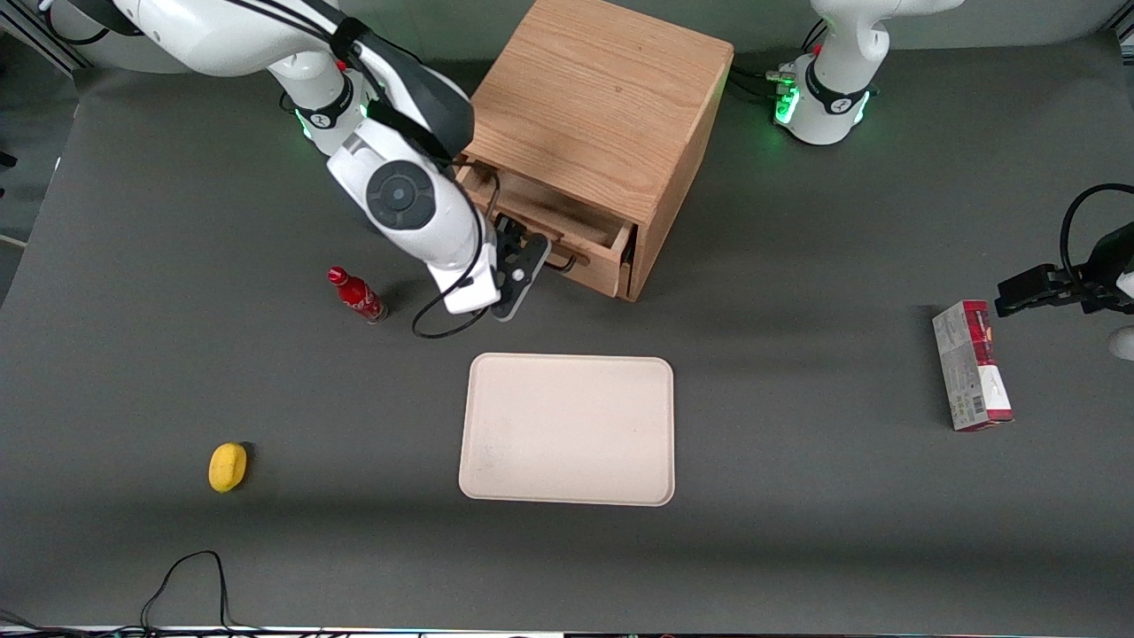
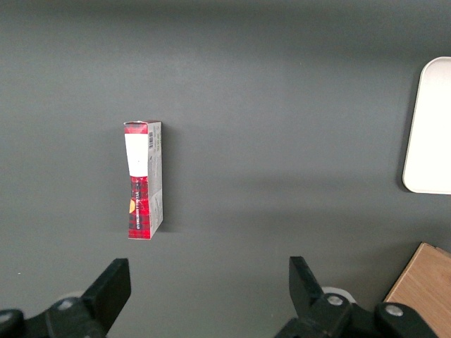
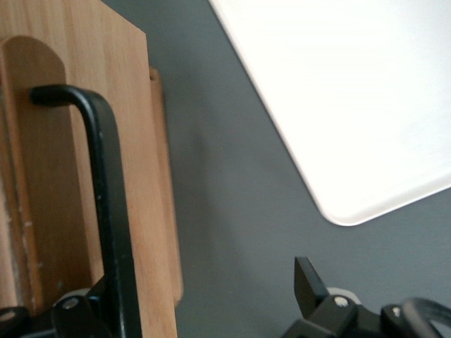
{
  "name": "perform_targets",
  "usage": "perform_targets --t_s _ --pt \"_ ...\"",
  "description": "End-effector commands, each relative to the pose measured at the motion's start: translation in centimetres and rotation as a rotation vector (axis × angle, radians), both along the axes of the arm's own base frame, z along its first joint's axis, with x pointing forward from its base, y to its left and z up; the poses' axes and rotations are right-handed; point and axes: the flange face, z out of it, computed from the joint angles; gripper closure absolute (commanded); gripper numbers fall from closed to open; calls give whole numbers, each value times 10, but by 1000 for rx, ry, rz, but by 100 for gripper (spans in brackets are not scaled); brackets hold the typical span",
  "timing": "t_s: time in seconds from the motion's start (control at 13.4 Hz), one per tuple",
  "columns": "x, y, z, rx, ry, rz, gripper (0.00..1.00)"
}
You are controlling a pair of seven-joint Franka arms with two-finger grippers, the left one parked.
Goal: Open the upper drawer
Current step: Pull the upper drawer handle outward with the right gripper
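Beige tray (image 1: 567, 430) nearest; gripper (image 1: 523, 266) spread wide at handle (image 3: 106, 204), upper drawer (image 1: 567, 232) partly open

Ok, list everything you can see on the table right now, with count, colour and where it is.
cabinet: one, light oak, between the arm bases
upper drawer: one, oak with black handle, pulled partly out of the cabinet
tray: one, cream, nearer the front camera than the cabinet
bottle: one, red, beside the drawer, toward the working arm's end
lemon: one, yellow, nearer the camera than the bottle
carton: one, red and white, toward the parked arm's end
tool: one, black, at the drawer handle, fingers open
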Motion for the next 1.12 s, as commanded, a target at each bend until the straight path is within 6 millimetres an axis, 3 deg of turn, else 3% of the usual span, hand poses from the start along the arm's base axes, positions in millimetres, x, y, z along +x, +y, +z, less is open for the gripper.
perform_targets --t_s 0.0,0.6,0.82,1.04 --pt "33 -20 5 11 -27 25 0" --pt "99 -73 18 39 -79 -59 0" --pt "111 -80 15 25 -91 -61 0" --pt "118 -85 27 15 -127 -65 0"
